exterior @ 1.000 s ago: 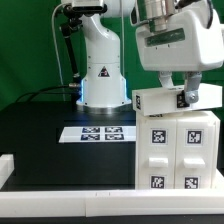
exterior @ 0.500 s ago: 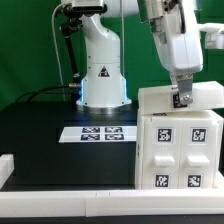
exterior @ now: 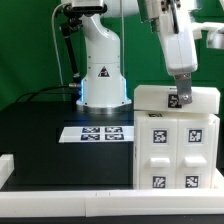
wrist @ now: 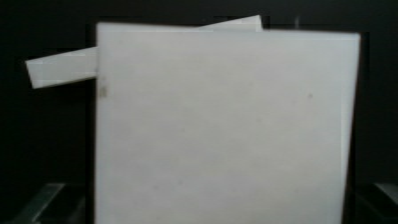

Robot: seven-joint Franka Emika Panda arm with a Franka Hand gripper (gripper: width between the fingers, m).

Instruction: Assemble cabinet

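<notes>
The cabinet body is a large white box at the exterior view's right, with several black-and-white tags on its front. A flat white panel lies across its top, roughly level. My gripper comes down from above and is opening at the panel near its right part, by a small tag. In the wrist view the panel fills the middle of the picture and hides the cabinet body below it. The fingers hardly show there.
The marker board lies on the black table left of the cabinet. The arm's white base stands behind it. A white rail runs along the table's front and left edges. A slanted white strip peeks out behind the panel.
The panel was already on the cabinet's top. My gripper is letting go of it on the cabinet body.
</notes>
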